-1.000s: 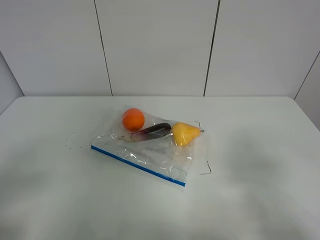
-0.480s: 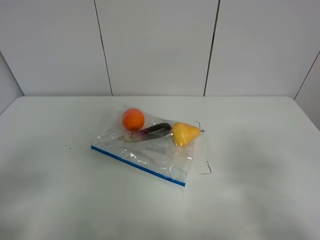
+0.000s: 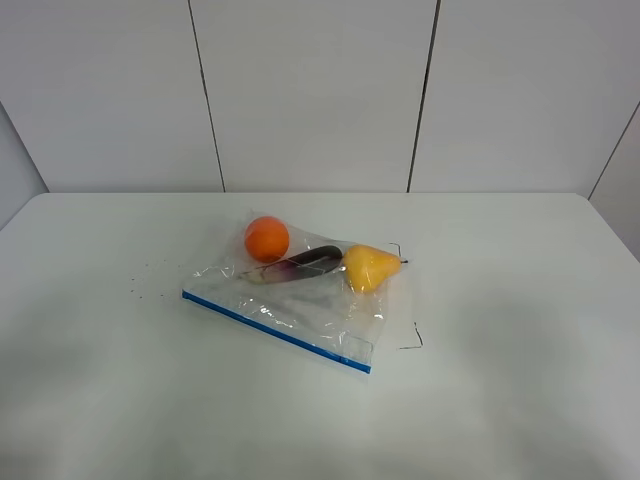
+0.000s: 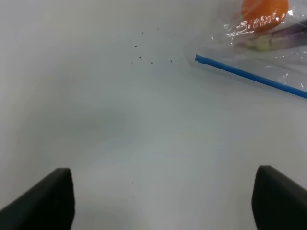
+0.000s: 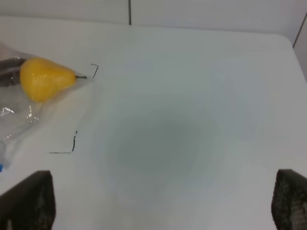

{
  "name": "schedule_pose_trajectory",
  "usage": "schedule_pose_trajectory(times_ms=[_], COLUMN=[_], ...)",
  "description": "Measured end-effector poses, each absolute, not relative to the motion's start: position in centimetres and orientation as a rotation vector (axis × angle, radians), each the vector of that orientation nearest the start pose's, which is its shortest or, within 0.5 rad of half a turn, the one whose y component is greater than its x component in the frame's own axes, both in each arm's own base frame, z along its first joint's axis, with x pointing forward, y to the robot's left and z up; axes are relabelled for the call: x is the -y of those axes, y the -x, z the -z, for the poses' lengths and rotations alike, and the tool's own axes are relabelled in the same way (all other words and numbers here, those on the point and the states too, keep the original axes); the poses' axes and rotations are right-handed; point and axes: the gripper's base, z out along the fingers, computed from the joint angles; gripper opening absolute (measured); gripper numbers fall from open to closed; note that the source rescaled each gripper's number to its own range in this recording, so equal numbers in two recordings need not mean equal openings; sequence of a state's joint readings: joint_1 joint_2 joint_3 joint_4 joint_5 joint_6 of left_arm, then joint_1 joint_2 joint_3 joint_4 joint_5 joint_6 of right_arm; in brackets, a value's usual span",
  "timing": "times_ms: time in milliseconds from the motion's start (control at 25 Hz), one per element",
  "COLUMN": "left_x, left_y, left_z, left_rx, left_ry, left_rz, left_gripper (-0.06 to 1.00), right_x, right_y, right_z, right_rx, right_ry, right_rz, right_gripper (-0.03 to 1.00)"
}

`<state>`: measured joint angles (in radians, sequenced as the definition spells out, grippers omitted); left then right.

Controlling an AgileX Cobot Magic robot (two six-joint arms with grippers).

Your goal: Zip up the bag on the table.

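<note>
The clear crinkly bag (image 3: 300, 300) lies flat on the white table (image 3: 520, 300), near its middle. Its blue zipper strip (image 3: 276, 331) runs along the near edge. An orange (image 3: 266, 239), a purple eggplant (image 3: 303, 264) and a yellow pear (image 3: 368, 267) show through it. Neither gripper shows in the exterior high view. In the left wrist view my left gripper (image 4: 162, 191) is open and empty over bare table, apart from the bag's corner (image 4: 268, 57). In the right wrist view my right gripper (image 5: 158, 201) is open and empty, with the pear (image 5: 43, 79) and the bag's edge (image 5: 14, 120) off to one side.
Thin black corner marks (image 3: 414, 340) are drawn on the table beside the bag's right end. A scatter of small black dots (image 3: 145, 275) lies to its left. White wall panels (image 3: 310, 90) stand behind the table's far edge.
</note>
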<state>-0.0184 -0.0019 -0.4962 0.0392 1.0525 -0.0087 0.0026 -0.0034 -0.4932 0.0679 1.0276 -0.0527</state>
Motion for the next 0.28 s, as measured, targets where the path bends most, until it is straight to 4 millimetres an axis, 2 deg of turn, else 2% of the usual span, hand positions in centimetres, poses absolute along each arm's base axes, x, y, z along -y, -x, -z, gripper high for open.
schedule_pose_trajectory(times_ms=[280], left_x=[-0.32], left_y=[0.44], left_z=[-27.69], left_rx=[-2.037], left_ry=[-0.008], left_rz=[-0.03], left_gripper=[0.97], right_x=[-0.53], right_y=[0.34], right_z=[-27.82], right_rx=[-2.012], right_ry=[0.057], right_rz=[-0.049], right_gripper=[1.0])
